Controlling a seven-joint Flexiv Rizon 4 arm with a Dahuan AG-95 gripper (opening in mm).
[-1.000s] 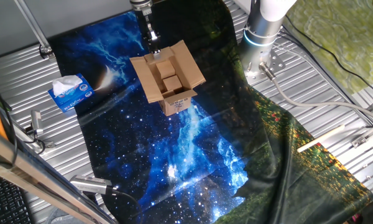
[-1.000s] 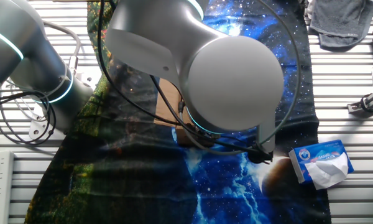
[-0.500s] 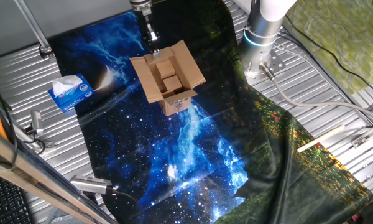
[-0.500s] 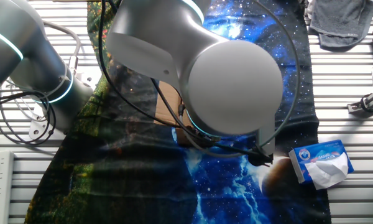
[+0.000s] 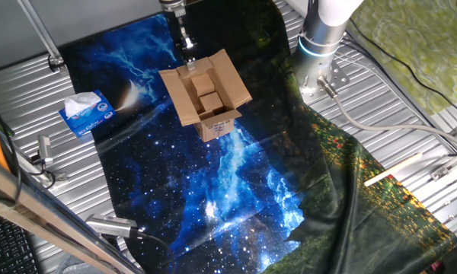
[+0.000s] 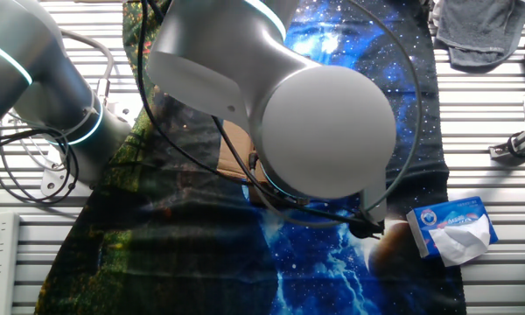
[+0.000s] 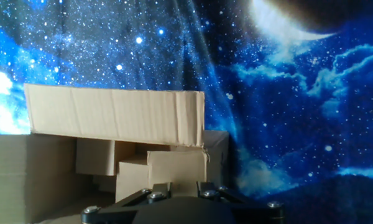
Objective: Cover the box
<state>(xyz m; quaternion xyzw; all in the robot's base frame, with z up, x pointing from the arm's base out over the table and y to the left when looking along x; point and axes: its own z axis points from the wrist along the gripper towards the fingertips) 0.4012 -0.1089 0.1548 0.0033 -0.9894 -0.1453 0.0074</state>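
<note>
Tool (image 5: 187, 52) at rear flap of open box (image 5: 206, 95), opening unclear.

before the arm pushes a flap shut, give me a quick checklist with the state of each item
1. Flaps of the cardboard box open and free to fold: ok.
2. Gripper at the box's far edge by a flap: ok.
3. Gripper open or shut: cannot tell, fingertips unclear in every view.
4. Smaller cartons inside sit below the rim: cannot tell.
5. Tissue box well apart from the box: ok.
6. Box upright on the galaxy cloth: ok.
</note>
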